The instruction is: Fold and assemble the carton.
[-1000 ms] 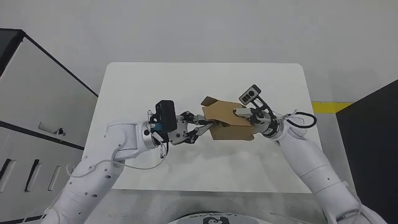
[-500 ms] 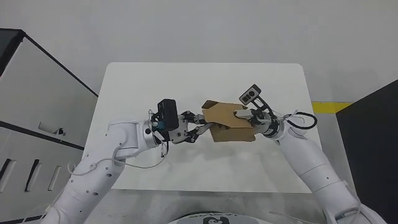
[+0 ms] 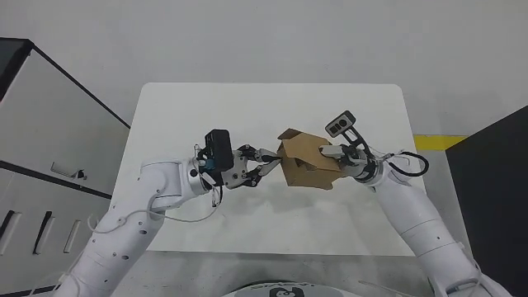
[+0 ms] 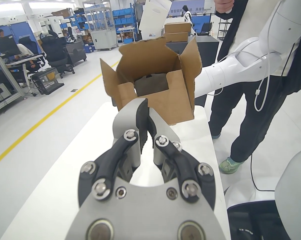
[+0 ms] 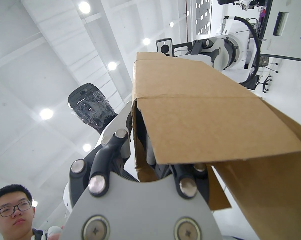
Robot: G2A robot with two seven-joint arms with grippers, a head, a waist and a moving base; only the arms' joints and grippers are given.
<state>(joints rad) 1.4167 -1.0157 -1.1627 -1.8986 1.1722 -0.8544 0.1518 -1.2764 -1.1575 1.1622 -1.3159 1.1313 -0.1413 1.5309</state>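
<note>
White table (image 3: 169,120) under carton (image 3: 307,165), cabinet (image 3: 49,124) alongside

Open carton (image 4: 176,96) just beyond closed fingers (image 4: 126,121)

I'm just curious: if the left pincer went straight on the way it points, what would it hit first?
The carton, probably the small flap at its open end, just ahead of the left pincer; depth is hard to judge.
</note>
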